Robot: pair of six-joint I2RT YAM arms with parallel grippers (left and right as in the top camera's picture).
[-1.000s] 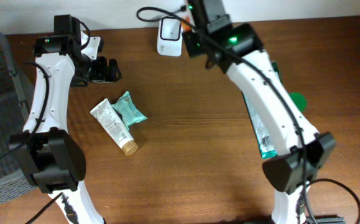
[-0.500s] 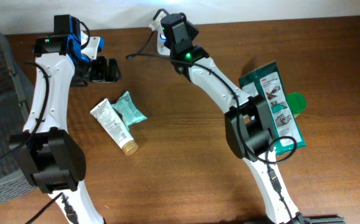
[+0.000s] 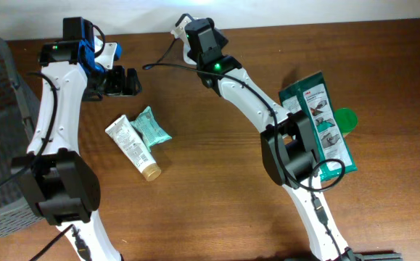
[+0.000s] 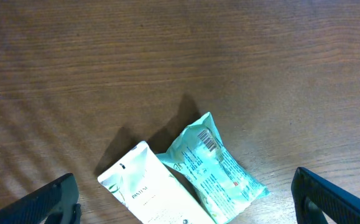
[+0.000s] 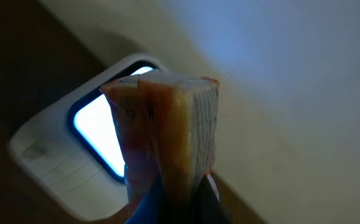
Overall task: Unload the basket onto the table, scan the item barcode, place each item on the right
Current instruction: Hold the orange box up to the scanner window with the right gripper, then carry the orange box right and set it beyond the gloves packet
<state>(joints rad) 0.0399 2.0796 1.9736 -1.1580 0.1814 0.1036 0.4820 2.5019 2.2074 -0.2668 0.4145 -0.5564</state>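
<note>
Overhead, one white tube (image 3: 132, 147), one teal packet (image 3: 151, 125) and one green package (image 3: 318, 123) lie on the tabletop (image 3: 217, 188); the left hand (image 3: 122, 81) hangs spread open at upper left, and the right hand (image 3: 184, 30) is at top centre. Only the left wrist view shows the teal packet's barcode. Only the right wrist view shows the right hand clenched on one orange packet (image 5: 167, 137), mid-frame before one lit scanner (image 5: 61, 162).

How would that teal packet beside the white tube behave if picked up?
The teal packet looks crinkled and puffy, so probably floppy and light. Its glossy film may be slippery. It lies against the white tube, which might shift.
</note>
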